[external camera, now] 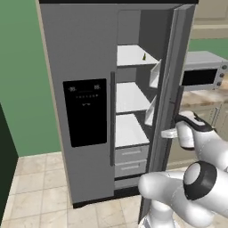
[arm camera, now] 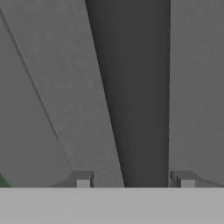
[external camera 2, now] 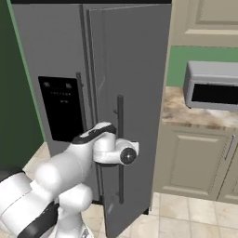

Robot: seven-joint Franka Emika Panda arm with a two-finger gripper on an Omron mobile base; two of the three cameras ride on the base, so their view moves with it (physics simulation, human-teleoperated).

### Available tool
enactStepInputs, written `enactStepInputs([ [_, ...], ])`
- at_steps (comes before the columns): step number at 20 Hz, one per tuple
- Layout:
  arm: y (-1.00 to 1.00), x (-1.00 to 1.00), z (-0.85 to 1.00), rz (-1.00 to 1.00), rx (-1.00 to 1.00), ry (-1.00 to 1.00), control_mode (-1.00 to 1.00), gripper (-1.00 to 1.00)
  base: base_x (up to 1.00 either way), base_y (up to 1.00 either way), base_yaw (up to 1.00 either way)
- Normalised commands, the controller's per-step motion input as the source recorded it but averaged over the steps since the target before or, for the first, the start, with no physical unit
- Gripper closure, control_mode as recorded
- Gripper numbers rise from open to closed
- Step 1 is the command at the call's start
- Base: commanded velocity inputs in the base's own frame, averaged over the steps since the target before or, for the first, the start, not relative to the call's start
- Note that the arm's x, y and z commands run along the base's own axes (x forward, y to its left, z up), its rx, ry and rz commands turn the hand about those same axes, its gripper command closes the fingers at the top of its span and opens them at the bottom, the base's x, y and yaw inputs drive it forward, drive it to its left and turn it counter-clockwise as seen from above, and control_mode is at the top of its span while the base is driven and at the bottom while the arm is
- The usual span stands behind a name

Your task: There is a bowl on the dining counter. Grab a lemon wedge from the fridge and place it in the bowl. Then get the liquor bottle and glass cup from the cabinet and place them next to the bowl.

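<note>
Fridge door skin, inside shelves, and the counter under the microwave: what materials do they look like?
Fridge: probably brushed or painted metal, flat matte grey, no reflections. Shelves: plain white, likely plastic or coated panels; opaque, smooth. Counter: looks like polished stone, beige-brown with marbled mottling. Microwave: grey casing, metal-like.

Your arm rises from the base with its big dark-ringed elbow joint low down, then folds forward so the forearm climbs to the wrist. The wrist is bent sideways, turning the hand level and pointing it ahead. In the hand view, your pincer (arm camera: 134, 180) has its two small grey fingertips (arm camera: 82, 179) standing well apart, one on each side of a dark vertical bar. The jaws are parted, and the right tip touches the bar. Nothing is gripped between them.
</note>
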Motion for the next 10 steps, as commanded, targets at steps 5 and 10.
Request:
enactStepInputs([
  [5, 0.17, -0.63, 0.08, 0.00, -0.01, 0.02, -1.00, -1.00, 0.00, 0.00, 0.00],
  [10, 0.22, -0.81, 0.50, 0.00, 0.00, -0.01, -1.00, -1.00, 0.00, 0.00, 0.00],
])
